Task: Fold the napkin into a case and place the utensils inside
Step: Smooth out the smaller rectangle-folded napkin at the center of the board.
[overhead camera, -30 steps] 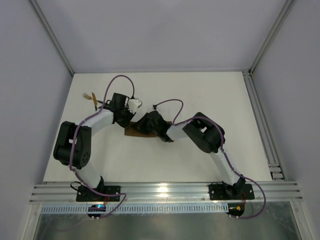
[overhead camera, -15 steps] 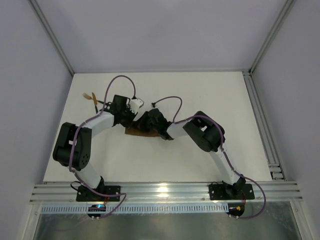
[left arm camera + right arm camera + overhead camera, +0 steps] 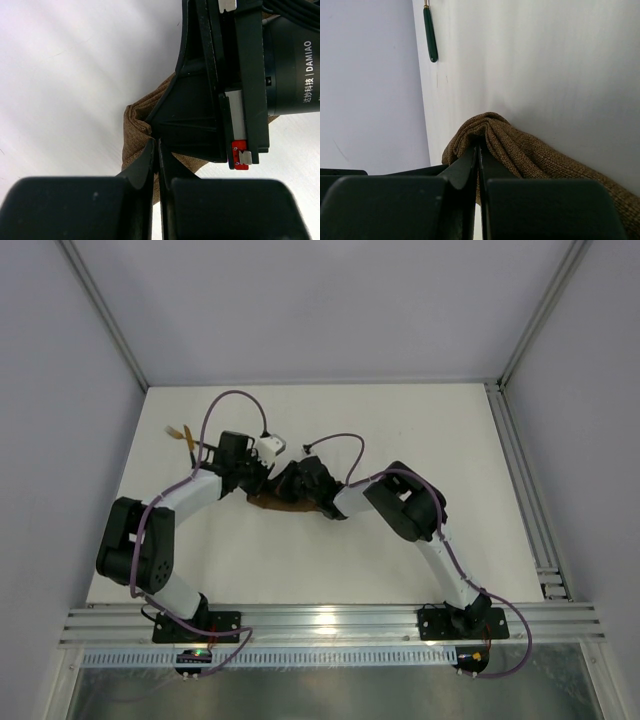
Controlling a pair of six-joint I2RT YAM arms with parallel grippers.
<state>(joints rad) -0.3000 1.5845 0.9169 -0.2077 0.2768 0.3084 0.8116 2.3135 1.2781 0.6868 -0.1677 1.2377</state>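
The brown napkin [image 3: 268,503] lies bunched and folded in the middle of the table, mostly hidden under both grippers. My left gripper [image 3: 262,478] is shut, its tips pinching the napkin's edge [image 3: 134,122]. My right gripper [image 3: 291,488] is shut on a raised fold of the napkin [image 3: 530,150]. In the left wrist view the right gripper's body [image 3: 240,75] sits directly ahead, almost touching. The utensils [image 3: 181,433] lie at the far left of the table, apart from the napkin. One dark handle [image 3: 430,35] shows in the right wrist view.
The white table [image 3: 400,420] is bounded by grey walls at the left, right and back. An aluminium rail [image 3: 520,470] runs along the right edge. Purple cables loop above both wrists.
Both grippers have stayed nearly in place on the napkin, which looks more bunched. The left arm's elbow has swung lower and further left.
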